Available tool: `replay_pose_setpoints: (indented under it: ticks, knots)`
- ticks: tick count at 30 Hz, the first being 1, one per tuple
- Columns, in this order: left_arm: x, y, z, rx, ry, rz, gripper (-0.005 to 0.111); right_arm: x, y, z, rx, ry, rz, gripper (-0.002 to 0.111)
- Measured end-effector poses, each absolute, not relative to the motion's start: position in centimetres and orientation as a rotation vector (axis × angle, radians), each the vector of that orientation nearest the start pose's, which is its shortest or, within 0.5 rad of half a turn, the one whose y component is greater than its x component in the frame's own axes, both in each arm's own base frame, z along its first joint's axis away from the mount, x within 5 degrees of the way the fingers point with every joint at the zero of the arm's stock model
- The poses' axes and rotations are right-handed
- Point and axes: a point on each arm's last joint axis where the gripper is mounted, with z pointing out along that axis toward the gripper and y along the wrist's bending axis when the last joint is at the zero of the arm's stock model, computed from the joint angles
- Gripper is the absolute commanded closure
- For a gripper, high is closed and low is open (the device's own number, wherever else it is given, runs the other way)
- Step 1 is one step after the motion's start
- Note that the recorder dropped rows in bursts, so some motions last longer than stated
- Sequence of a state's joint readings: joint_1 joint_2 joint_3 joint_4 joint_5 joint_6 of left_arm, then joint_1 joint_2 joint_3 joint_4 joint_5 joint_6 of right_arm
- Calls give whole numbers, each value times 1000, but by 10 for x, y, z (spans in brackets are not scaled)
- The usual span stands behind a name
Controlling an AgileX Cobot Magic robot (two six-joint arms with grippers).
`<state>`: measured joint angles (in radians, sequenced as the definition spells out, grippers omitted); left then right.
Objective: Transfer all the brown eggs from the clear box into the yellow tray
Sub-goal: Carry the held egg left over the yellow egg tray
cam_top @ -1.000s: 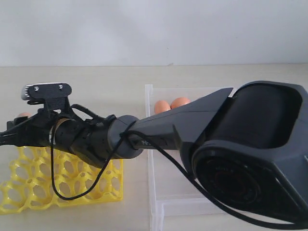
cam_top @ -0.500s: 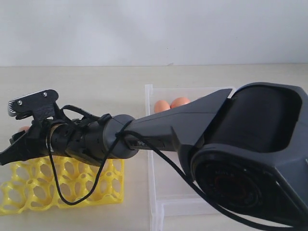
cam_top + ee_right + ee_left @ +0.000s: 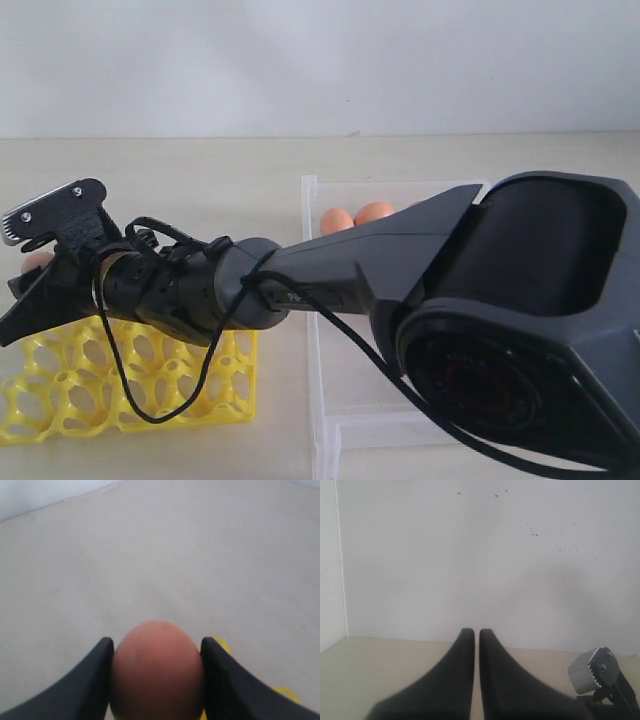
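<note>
Sinking toward yellow tray (image 3: 60, 400), pincer (image 3: 156, 641) clasping egg (image 3: 156, 677)

Surface: we saw a plain beige tabletop (image 3: 200, 170) | Backdrop: we saw a white wall (image 3: 320, 60), dark-specked in the left wrist view

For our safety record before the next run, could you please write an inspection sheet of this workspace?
Surface: beige table, no spills seen.
Job's things: yellow tray, visible cups empty; clear box, two brown eggs visible; held egg at tray's edge.
Clutter: nothing seen.
End effectors: right end effector shut on held egg; left end effector shut, empty.
Cables: black cable loops over the tray.
Surroundings: white wall.
</note>
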<state>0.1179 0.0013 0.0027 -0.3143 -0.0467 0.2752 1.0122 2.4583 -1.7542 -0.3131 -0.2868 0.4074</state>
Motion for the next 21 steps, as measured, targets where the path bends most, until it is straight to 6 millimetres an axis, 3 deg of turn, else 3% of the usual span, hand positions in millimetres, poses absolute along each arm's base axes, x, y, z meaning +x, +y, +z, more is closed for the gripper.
replay_pose_setpoints:
  ticks: [11, 21]
  knots:
    - [55, 8, 216, -125, 1438, 75, 103, 302, 454, 111, -881, 1825, 778, 109]
    - [55, 8, 216, -125, 1438, 75, 103, 302, 454, 112, -814, 1859, 830, 109]
